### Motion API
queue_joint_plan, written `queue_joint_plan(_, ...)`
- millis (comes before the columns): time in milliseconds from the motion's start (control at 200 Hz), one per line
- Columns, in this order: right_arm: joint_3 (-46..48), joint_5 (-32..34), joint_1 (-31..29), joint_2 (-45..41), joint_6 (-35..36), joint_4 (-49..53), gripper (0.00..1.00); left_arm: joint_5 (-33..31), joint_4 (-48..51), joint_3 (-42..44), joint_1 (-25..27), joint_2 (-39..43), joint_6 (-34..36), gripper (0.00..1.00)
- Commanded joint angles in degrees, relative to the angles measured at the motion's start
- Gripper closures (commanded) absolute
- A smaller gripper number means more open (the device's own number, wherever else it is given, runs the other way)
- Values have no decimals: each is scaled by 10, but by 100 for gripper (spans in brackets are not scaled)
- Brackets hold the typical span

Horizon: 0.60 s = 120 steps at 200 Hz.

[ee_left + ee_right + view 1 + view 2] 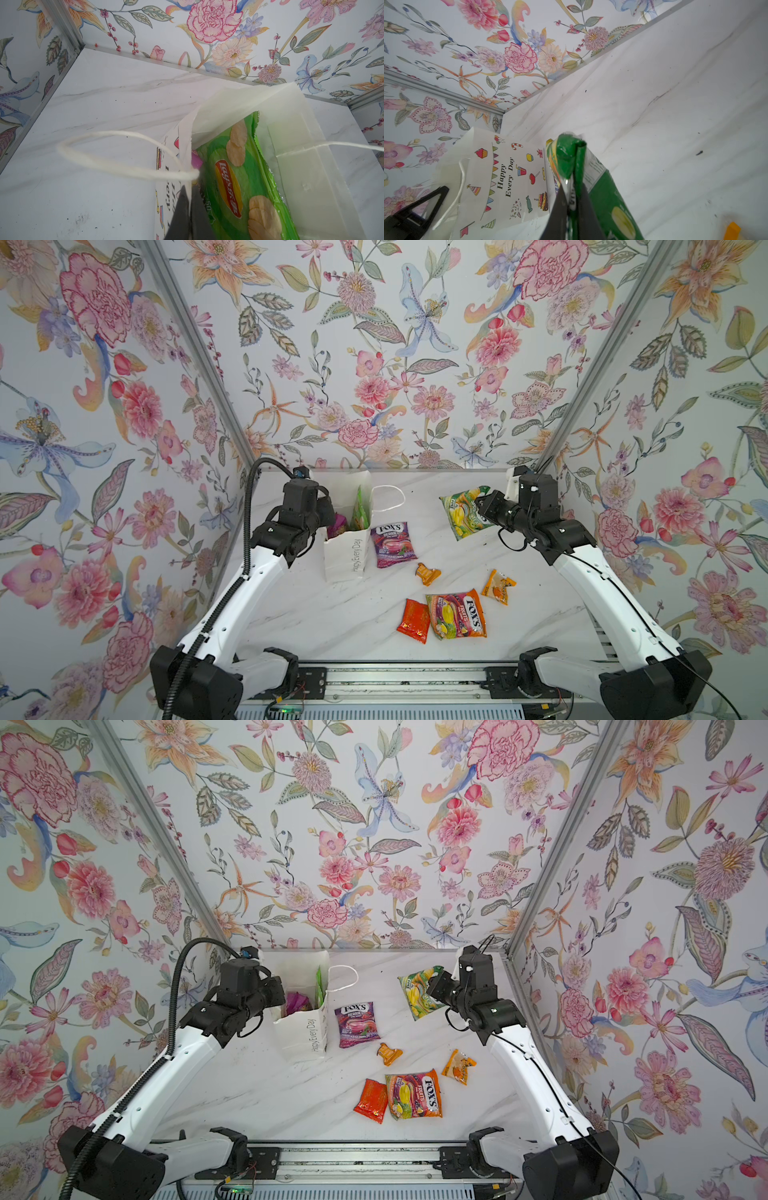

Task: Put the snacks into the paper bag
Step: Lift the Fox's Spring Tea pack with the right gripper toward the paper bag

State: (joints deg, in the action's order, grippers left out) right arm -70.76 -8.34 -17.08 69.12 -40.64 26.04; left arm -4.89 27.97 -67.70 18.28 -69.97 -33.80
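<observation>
paper bag (347, 547) | top views: upright, back-left on table (332, 622), chips bag (360, 510) inside | left wrist: left gripper (190, 207) pinched onto its rim | right wrist: right gripper (572, 207) clamped on green candy bag (602, 187), right of it

A wall of the paper bag (347, 556) is hiding most of the purple pack (338, 525); the green chips bag (239, 176) and green FOX'S candy bag (604, 187) are running off the wrist views' edges.

Left arm (253, 593), right arm (602, 585)
Both are coloured white and black; a ribbed hose (248, 531) is tied along the left.
</observation>
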Motion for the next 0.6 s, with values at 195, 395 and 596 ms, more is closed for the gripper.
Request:
queue_joint_plan(195,-151,70,-69,52,-27,2,100,-4,-33,-15,-3,2,-85,100)
queue_joint_plan(395,-249,92,-128,110,-18,2,100,-20,-50,-25,21,-6,-113,100)
queue_joint_plan(596,-342,114,-182,172,-1,5,100,-29,-52,-34,47,-22,-121,100)
